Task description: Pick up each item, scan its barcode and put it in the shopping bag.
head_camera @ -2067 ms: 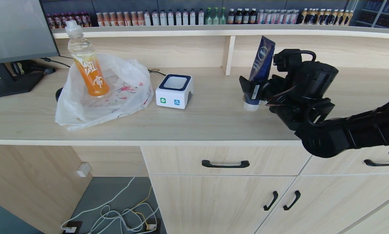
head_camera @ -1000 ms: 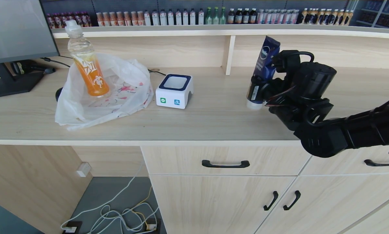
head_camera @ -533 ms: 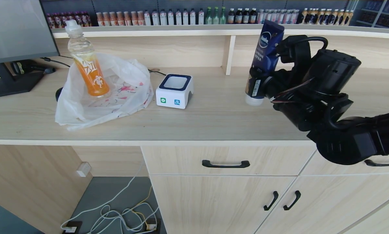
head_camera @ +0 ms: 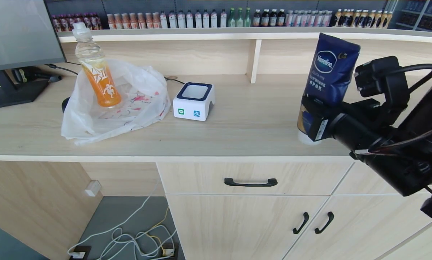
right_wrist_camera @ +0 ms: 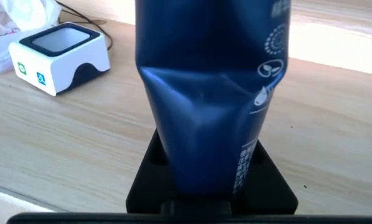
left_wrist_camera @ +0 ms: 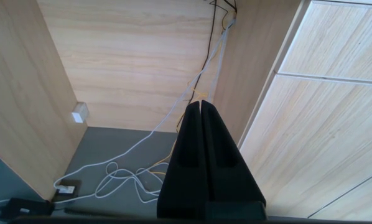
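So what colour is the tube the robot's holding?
The tube is dark blue with a white cap; the head view shows it best.

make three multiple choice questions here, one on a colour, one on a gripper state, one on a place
1. The lotion tube in the right gripper is: A red B dark blue C green
2. The left gripper is: A open B shut on the lotion tube C shut, empty
3. The orange drink bottle stands: A in the right gripper B in the left gripper C in the shopping bag
Answers: B, its body is dark blue; C, its fingers meet with nothing between; C, the white bag lies around its base.
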`<state>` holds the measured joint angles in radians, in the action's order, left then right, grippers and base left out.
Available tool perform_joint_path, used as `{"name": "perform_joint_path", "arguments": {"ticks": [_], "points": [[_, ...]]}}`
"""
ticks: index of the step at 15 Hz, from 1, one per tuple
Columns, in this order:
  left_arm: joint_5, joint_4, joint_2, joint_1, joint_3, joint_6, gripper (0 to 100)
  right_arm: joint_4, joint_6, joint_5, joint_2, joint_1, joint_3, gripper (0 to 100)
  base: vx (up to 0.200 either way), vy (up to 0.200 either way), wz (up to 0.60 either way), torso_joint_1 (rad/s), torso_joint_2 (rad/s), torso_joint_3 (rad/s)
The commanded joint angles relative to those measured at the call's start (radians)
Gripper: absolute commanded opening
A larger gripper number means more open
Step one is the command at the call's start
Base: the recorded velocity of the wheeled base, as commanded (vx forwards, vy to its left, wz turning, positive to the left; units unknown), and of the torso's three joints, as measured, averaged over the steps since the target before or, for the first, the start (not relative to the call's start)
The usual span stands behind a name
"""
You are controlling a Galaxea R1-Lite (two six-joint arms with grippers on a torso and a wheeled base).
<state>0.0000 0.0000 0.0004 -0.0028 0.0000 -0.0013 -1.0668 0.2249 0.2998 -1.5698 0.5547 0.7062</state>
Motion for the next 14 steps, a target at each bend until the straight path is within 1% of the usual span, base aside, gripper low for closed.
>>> {"name": "perform_joint_path", "arguments": {"ticks": [1, 2, 3, 6, 8, 9, 11, 13, 14], "points": [[0.0, 0.0, 0.0, 0.0, 0.0, 0.0, 0, -0.11, 0.047, -0.004, 0.1, 0.021, -0.171, 0, 0.0, 0.0, 0.0, 0.0, 0.0, 0.0], [0.0, 0.0, 0.0, 0.0, 0.0, 0.0, 0, -0.162, 0.059, -0.002, 0.102, 0.025, -0.201, 0, 0.0, 0.0, 0.0, 0.0, 0.0, 0.0], [0.0, 0.0, 0.0, 0.0, 0.0, 0.0, 0, -0.237, 0.088, -0.002, 0.1, 0.053, -0.249, 0, 0.0, 0.0, 0.0, 0.0, 0.0, 0.0], [0.0, 0.0, 0.0, 0.0, 0.0, 0.0, 0, -0.349, 0.172, 0.001, 0.102, 0.099, -0.333, 0, 0.0, 0.0, 0.0, 0.0, 0.0, 0.0], [0.0, 0.0, 0.0, 0.0, 0.0, 0.0, 0, -0.36, 0.205, 0.001, 0.1, 0.12, -0.343, 0, 0.0, 0.0, 0.0, 0.0, 0.0, 0.0], [0.0, 0.0, 0.0, 0.0, 0.0, 0.0, 0, -0.36, 0.235, 0.001, 0.091, 0.146, -0.343, 0, 0.0, 0.0, 0.0, 0.0, 0.0, 0.0], [0.0, 0.0, 0.0, 0.0, 0.0, 0.0, 0, -0.361, 0.338, -0.001, 0.068, 0.215, -0.338, 0, 0.0, 0.0, 0.0, 0.0, 0.0, 0.0], [0.0, 0.0, 0.0, 0.0, 0.0, 0.0, 0, -0.361, 0.493, 0.001, 0.062, 0.291, -0.326, 0, 0.0, 0.0, 0.0, 0.0, 0.0, 0.0], [0.0, 0.0, 0.0, 0.0, 0.0, 0.0, 0, -0.361, 0.531, 0.001, 0.06, 0.317, -0.324, 0, 0.0, 0.0, 0.0, 0.0, 0.0, 0.0]]}}
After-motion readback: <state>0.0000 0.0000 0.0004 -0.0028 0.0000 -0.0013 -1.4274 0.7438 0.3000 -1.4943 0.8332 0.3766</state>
